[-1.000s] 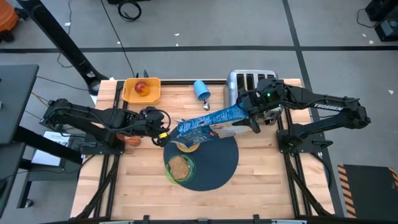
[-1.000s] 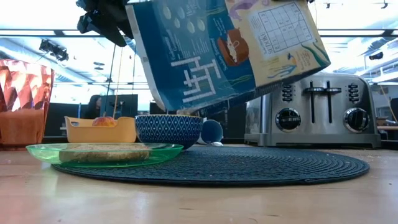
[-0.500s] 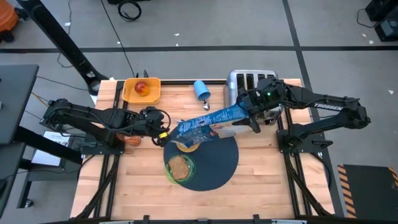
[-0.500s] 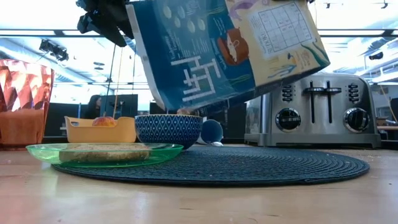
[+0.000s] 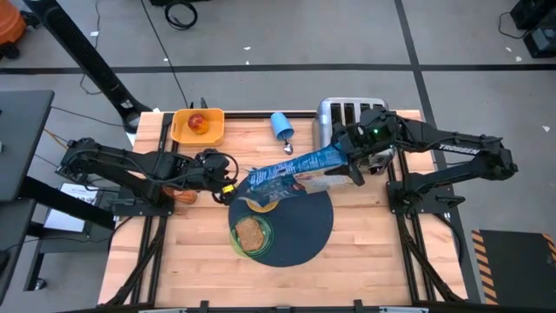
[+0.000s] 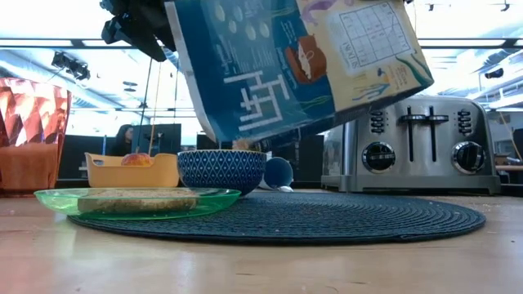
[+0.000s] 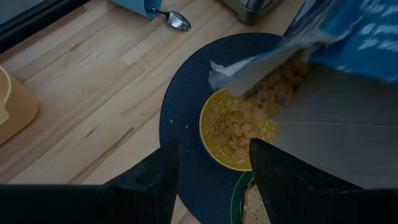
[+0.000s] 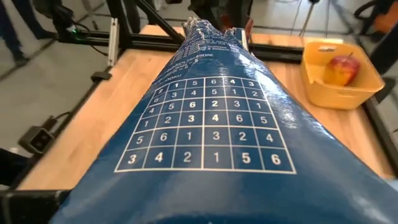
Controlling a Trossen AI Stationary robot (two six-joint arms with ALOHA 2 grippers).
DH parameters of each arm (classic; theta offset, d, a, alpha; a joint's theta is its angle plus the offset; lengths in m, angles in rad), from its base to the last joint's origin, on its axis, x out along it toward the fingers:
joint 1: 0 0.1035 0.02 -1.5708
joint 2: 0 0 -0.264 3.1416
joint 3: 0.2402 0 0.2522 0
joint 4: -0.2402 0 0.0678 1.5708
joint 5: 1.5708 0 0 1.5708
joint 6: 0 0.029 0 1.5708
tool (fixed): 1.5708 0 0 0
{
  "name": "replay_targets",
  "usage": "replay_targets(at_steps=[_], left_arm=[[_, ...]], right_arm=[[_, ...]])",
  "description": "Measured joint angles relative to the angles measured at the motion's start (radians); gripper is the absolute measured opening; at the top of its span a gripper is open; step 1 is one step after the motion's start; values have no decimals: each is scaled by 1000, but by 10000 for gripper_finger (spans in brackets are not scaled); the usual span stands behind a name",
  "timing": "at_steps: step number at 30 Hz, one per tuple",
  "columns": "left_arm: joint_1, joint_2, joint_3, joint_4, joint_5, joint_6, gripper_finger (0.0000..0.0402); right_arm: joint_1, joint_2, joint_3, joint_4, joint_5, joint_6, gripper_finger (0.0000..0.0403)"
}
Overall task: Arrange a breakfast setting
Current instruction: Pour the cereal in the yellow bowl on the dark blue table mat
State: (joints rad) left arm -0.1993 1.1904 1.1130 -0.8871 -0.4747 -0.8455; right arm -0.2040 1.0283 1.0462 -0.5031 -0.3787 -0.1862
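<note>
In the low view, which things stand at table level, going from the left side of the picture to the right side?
Orange tumbler → yellow tray with the red apple → patterned cereal bowl → blue cup → silver toaster. The green plate and the mat lie flat, so they are left out.

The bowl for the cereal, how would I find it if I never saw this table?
Find the big round dark mat in the middle of the table. Just left of its centre, under the tilted blue cereal box, sits the bowl. It is yellow inside with a blue pattern outside and holds cereal, unlike the flat green plate with toast beside it.
</note>
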Motion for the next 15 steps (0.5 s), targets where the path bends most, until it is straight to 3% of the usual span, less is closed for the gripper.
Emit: replay_targets(at_steps=[2,15], left_arm=[[0,0,0,0,0,0,196],[0,0,0,0,0,-1,196]], right_arm=[[1,-2,0,-1,35,-10,274],[0,-1,0,31,-4,3,274]])
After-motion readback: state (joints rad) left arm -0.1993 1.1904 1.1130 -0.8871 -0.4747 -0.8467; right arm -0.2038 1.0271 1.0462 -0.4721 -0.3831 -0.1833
